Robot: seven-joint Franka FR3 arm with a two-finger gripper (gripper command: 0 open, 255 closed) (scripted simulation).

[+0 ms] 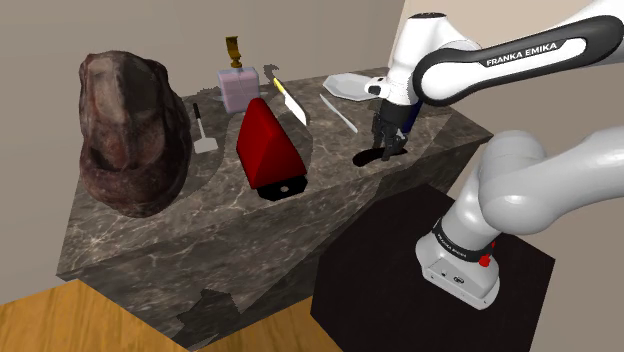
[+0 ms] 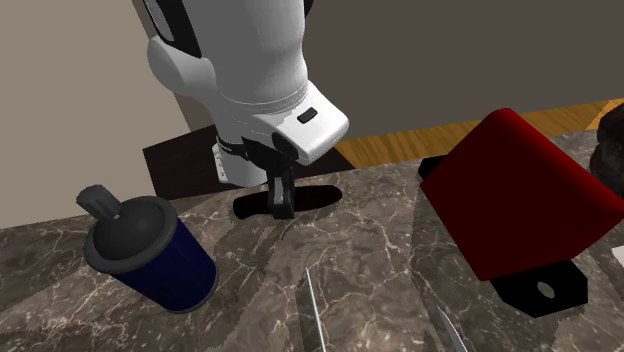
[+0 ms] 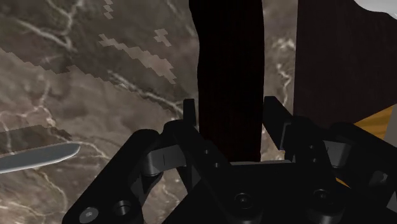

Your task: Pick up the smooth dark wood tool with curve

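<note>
Gripper: the black gripper (image 3: 232,109) points down at the marble counter (image 1: 200,240), close to the counter's edge on the side of the stand (image 1: 400,275).
Jaws: one finger (image 3: 191,114) stands at each long side of the dark tool (image 3: 232,63). They are around it but do not clearly press on it: a gap shows in the wrist view.
Task thing: the dark tool lies flat on the counter and passes between the fingers. In the second exterior view its rounded end (image 2: 320,197) comes out at the right of the gripper (image 2: 280,205).
Nearest neighbour: a navy cup (image 2: 150,255) with a grey lid stands upright near the gripper, apart from it.
Thin blade: a silver blade (image 3: 38,158) lies flat on the marble to one side of the tool, not touching it.
Further off: a red wedge (image 1: 268,140) stands on a black base, well apart from the gripper, toward the shoulder view's left.
Behind the wedge: a yellow-handled knife (image 1: 292,105) and a pale pink bottle (image 1: 238,88).
Farthest: a small spatula (image 1: 205,135) and a big brown lump (image 1: 130,130) at the counter's other end.
In the way: nothing lies across the tool; the arm's own wrist hides part of it in the shoulder view.
</note>
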